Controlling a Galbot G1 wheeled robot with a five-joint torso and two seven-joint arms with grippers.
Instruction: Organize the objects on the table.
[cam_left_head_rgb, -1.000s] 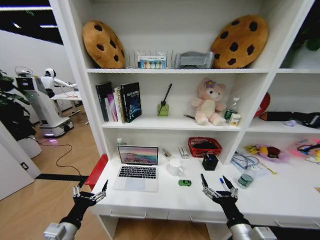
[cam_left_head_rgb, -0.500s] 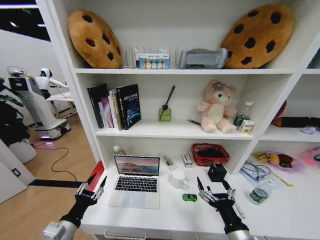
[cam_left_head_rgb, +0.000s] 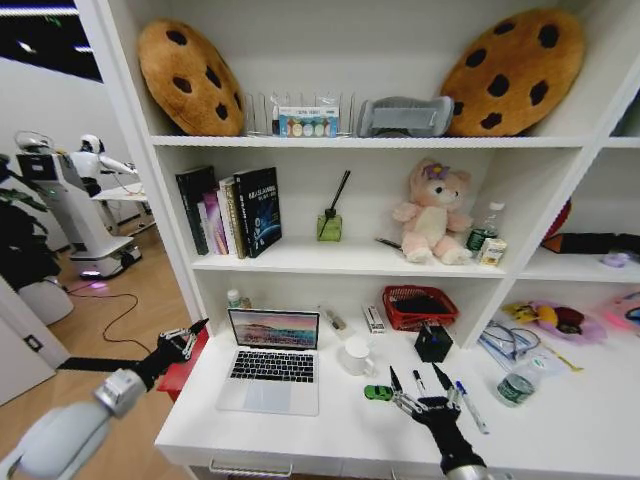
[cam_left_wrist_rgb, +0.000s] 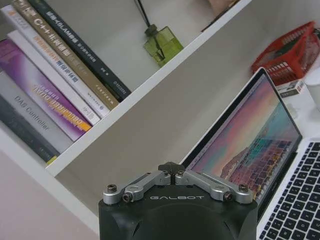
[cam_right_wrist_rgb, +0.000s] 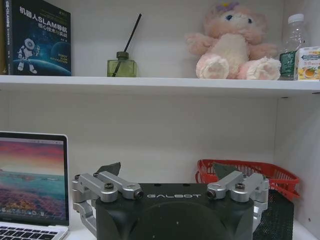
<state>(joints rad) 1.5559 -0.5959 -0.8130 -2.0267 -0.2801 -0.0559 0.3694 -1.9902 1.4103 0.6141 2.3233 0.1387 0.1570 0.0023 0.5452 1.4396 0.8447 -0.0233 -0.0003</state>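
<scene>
The silver laptop (cam_left_head_rgb: 270, 362) stands open on the white table (cam_left_head_rgb: 330, 425), its screen lit; it also shows in the left wrist view (cam_left_wrist_rgb: 250, 145) and the right wrist view (cam_right_wrist_rgb: 32, 175). A tiny green toy car (cam_left_head_rgb: 378, 392) sits right of it. My right gripper (cam_left_head_rgb: 417, 380) (cam_right_wrist_rgb: 166, 170) hovers open just right of the car, above a thin dark pen (cam_left_head_rgb: 419, 383). A blue pen (cam_left_head_rgb: 469, 405) lies further right. My left gripper (cam_left_head_rgb: 188, 336) (cam_left_wrist_rgb: 171, 166) is shut and empty, off the table's left end, beside the laptop screen.
A white mug (cam_left_head_rgb: 355, 357), a black box (cam_left_head_rgb: 433, 342) and a red basket (cam_left_head_rgb: 415, 305) stand behind the car. A green-labelled bottle (cam_left_head_rgb: 516, 386) is at the right. Shelves with books and a plush bear rise behind the table. A red object (cam_left_head_rgb: 182, 368) sits at the left end.
The camera moved closer to the shelves. My left arm swung out left and rose, and its gripper went from open to shut. The right gripper stayed open near the car.
</scene>
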